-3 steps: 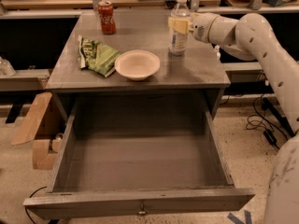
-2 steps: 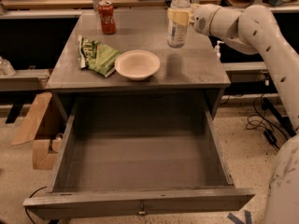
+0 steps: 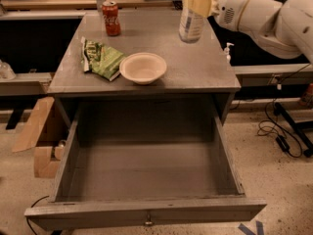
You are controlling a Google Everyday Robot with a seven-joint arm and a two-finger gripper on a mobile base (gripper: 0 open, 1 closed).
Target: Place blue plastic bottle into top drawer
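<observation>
My gripper [image 3: 198,4] is at the top of the view, above the back right of the grey countertop [image 3: 195,67]. It is shut on the blue plastic bottle [image 3: 191,23], a clear bottle with a white-blue label, held upright and lifted off the countertop. The bottle's cap is cut off by the top edge. The top drawer [image 3: 146,170] stands pulled wide open below the countertop, empty inside, with a small metal knob [image 3: 147,223] on its front panel.
On the countertop are a red soda can [image 3: 111,17], a green chip bag [image 3: 101,58] and a white bowl [image 3: 143,67]. A small white pump bottle [image 3: 228,50] stands to the right behind the counter. Cardboard [image 3: 39,136] lies left, cables [image 3: 279,131] right.
The gripper has lifted the bottle up off the countertop; it now hangs higher in the view, its cap past the top edge.
</observation>
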